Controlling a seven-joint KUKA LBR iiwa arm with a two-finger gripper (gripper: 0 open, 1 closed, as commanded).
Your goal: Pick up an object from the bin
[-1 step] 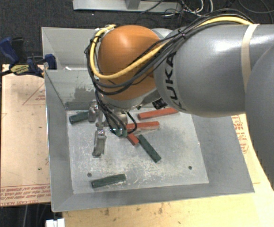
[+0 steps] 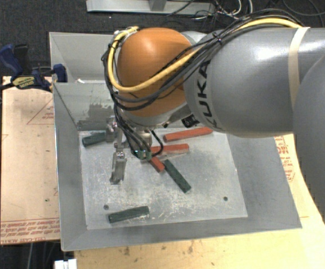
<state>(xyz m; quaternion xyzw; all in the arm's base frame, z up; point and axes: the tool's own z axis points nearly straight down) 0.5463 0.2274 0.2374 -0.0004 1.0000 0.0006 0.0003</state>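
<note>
**bin_lurker:** So where's the big grey robot arm (image 2: 263, 77) in this one?

**kuka_fan:** It comes in from the right of the frame. Its rounded orange wrist cover (image 2: 148, 66) hangs over the upper middle of the grey metal bin (image 2: 67, 206). The jaws sit below that, a bit left of centre, low over the floor.

**bin_lurker:** Jaws wide or narrow?

**kuka_fan:** Honestly can't tell, the cables and wrist get in the way.

**bin_lurker:** What's closest to them?

**kuka_fan:** A short dark green bar (image 2: 95, 139) lies just to their upper left. A slanted little red bar (image 2: 158, 164) lies just to their right, next to a longer dark green bar (image 2: 177, 178) that angles toward the lower right. Two flat red strips, the upper red strip (image 2: 187, 134) and the lower red strip (image 2: 172, 148), lie right of centre. One more dark green stick (image 2: 129, 214) lies well apart, near the lower left.
</note>
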